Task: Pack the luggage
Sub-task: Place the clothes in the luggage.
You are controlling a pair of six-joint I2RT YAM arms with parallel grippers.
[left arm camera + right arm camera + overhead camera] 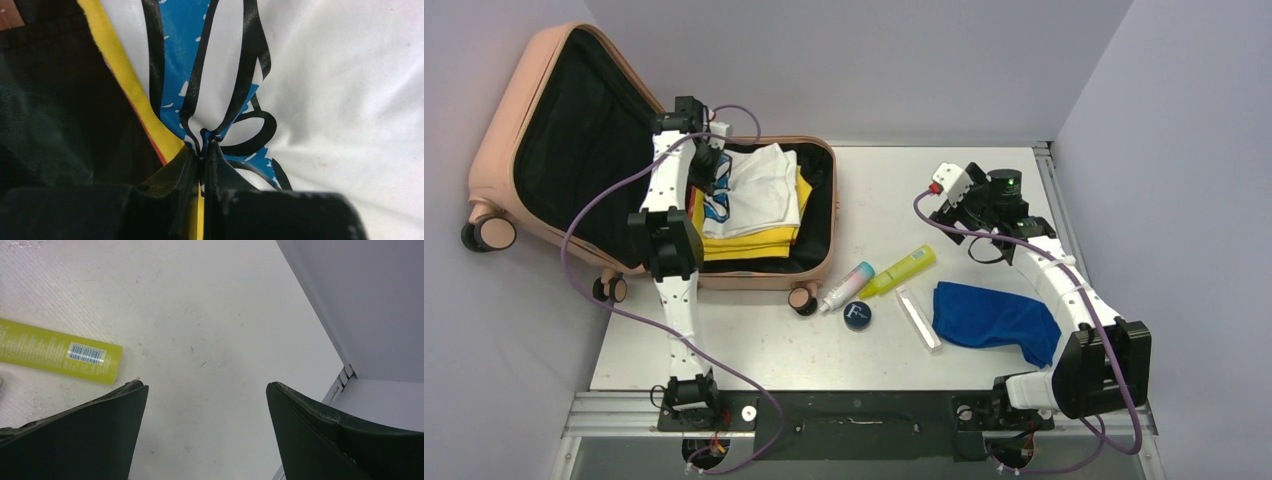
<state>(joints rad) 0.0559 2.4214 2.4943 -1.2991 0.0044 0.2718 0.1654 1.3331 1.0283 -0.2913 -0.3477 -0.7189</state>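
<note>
The salmon-pink luggage (492, 140) lies open at the table's back left, its lid propped up and its black lining (50, 125) showing. In its lower half a white shirt with a blue and black print (759, 190) tops a folded yellow garment (744, 245). My left gripper (709, 165) reaches into the case and is shut on a pinch of the printed white shirt (340, 90), beside the yellow garment's edge (135, 90). My right gripper (954, 205) hovers open over bare table at the back right, nothing between its fingers (125, 410), with a yellow tube (55, 352) to its left.
To the right of the luggage lie a pink and teal bottle (847, 287), the yellow tube (902, 270), a round dark tin (857, 316), a slim white stick (917, 318) and a crumpled blue cloth (994, 318). Walls close in the back and right sides.
</note>
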